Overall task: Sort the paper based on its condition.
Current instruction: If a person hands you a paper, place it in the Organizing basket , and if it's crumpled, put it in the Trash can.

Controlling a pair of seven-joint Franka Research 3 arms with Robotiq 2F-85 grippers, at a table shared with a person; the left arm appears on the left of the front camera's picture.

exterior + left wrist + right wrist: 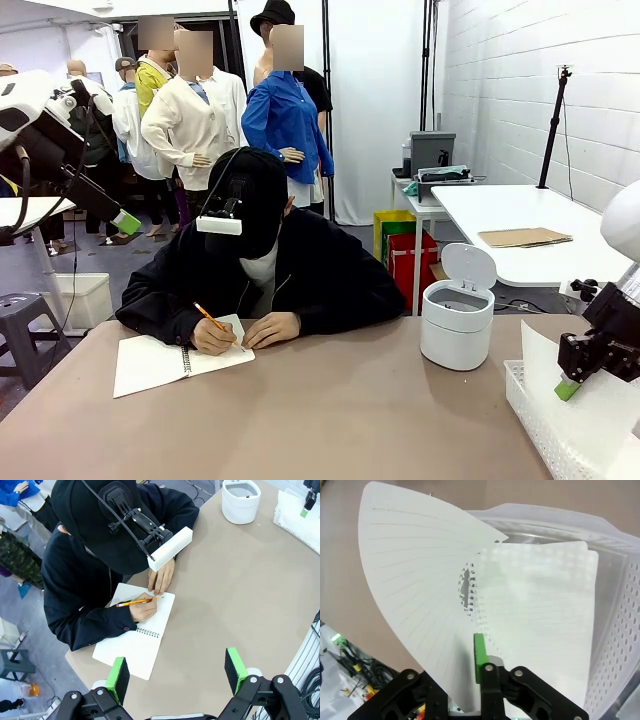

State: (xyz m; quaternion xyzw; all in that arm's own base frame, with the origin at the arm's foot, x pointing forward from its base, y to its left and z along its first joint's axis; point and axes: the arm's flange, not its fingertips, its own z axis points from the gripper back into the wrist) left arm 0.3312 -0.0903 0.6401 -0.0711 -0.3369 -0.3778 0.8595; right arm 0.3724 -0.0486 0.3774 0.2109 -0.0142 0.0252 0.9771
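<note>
right gripper, front view: the right gripper (568, 386) hangs at the table's right edge over the white basket (522, 405). Its green pad rests against a curled sheet (545, 372) of paper that stands up out of the basket. The jaw gap is too small to read from here.
left gripper, front view: the left gripper (122, 220) is held high at the far left, well apart from the table (330, 420).
person, front view: the person (300, 270) at the far side bends over an open notebook (165, 362), with a pencil (212, 320) in one hand and the other hand beside it on the page.
bin, front view: the white bin (457, 325) stands with its lid up, between the person and the basket.
left gripper, left wrist view: its fingers (118, 677) are spread wide with nothing between them, high up and well away from the notebook.
right gripper, right wrist view: one green pad (479, 655) shows, touching the curled sheet. The other finger is hidden behind the paper, so I cannot tell whether the sheet is clamped or loose.
paper, right wrist view: the curled sheet bows up and out past the basket's rim. A second sheet (545, 620) lies flat inside the basket, its ragged hole edge apparently toward the pad.
</note>
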